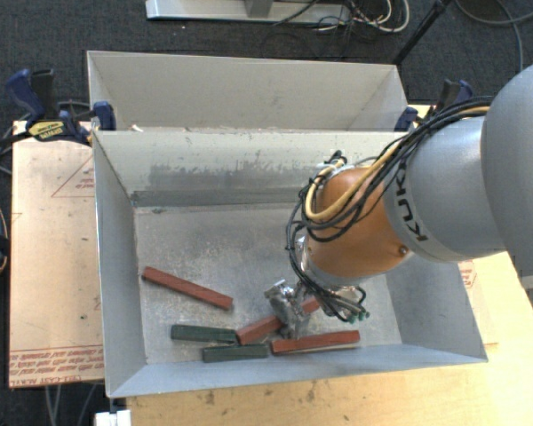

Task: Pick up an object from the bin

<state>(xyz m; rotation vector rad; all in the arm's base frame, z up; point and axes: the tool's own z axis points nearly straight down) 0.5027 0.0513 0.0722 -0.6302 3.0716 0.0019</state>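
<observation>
A red bar [258,330] is partly hidden beneath the arm [355,229].

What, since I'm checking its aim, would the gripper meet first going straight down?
Probably the short red-brown stick near the front wall of the bin, its right end under the gripper; a longer red stick lies close beside, and depth is unclear.

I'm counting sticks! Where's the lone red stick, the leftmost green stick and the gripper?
lone red stick [186,288]: camera view, its middle.
leftmost green stick [204,334]: camera view, its middle.
gripper [290,318]: camera view, its lower tip.
</observation>
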